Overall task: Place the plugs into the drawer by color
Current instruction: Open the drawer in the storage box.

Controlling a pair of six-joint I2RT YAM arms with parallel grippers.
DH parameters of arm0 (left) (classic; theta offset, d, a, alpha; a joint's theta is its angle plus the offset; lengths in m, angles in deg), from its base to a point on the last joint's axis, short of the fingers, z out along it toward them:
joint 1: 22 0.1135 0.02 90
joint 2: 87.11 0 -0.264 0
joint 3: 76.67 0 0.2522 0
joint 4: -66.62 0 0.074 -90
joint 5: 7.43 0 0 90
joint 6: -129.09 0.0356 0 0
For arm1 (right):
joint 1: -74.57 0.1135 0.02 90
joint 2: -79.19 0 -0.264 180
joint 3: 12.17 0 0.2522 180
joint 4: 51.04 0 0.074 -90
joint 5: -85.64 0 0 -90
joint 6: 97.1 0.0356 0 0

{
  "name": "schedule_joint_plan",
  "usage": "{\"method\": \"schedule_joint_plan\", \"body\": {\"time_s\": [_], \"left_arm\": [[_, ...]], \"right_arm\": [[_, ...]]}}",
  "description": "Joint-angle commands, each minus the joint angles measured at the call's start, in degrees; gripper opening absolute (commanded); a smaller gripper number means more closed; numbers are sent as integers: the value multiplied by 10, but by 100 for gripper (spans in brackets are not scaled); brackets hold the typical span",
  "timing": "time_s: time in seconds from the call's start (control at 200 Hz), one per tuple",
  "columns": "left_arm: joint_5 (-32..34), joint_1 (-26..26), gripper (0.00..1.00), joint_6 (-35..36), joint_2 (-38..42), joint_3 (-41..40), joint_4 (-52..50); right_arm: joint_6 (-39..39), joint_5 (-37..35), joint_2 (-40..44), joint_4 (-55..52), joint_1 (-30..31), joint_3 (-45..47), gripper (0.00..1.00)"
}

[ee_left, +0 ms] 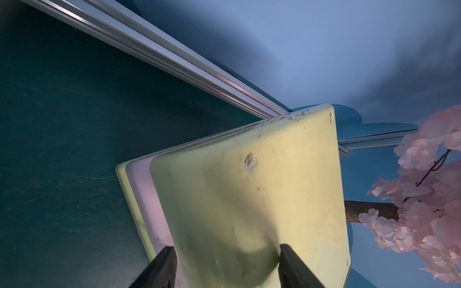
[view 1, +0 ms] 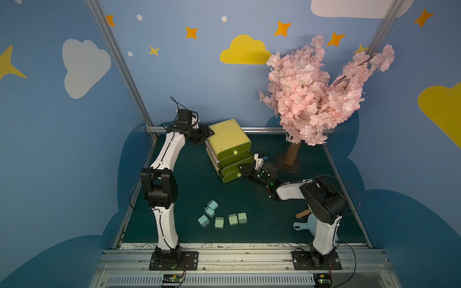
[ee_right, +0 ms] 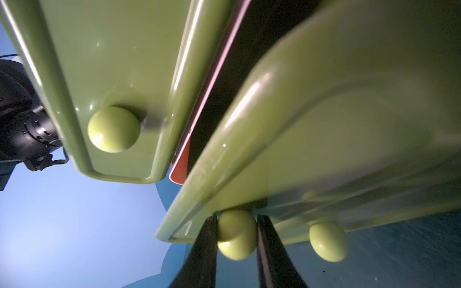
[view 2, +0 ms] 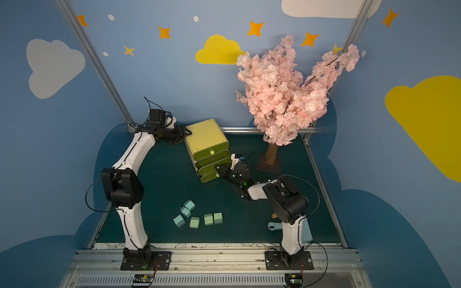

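In both top views the chest (view 1: 224, 137) sits mid-frame. The right gripper (view 1: 241, 169) meets its front from lower right, along the pull line, and the left gripper (view 1: 209, 134) clamps its upper-left corner. Six plugs (view 1: 219, 222) lie loose at lower centre.
Left wrist: jaws pinch the chest's top edge.
Right wrist: narrow jaws squeeze the middle knob (ee_right: 235, 239).

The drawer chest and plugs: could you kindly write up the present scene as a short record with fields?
drawer chest: standing at the back of the mat, three stacked drawers
left gripper: shut on the chest's top panel edge
right gripper: shut on the middle knob
blue plugs: three, loose on the mat
green plugs: three, beside the blue ones
pink plugs: none in view
dustpan: front right, partly hidden
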Motion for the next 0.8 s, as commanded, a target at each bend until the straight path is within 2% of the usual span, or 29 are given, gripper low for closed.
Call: {"method": "schedule_joint_plan", "body": {"time_s": [0.0,0.09,0.24,0.796], "left_arm": [[12,3,66,7,-14,-14,-21],[12,2,66,8,-14,-16,-20],[12,0,66,5,-13,-21,-17],[13,-9,67,5,-15,-23,-13]], "right_arm": [[-40,-32,49,-84,8,-5,14],[-61,-46,70,-141,14,-18,13],[-73,-52,85,-155,22,-11,13],[-119,-79,209,-218,45,111,15]]}}
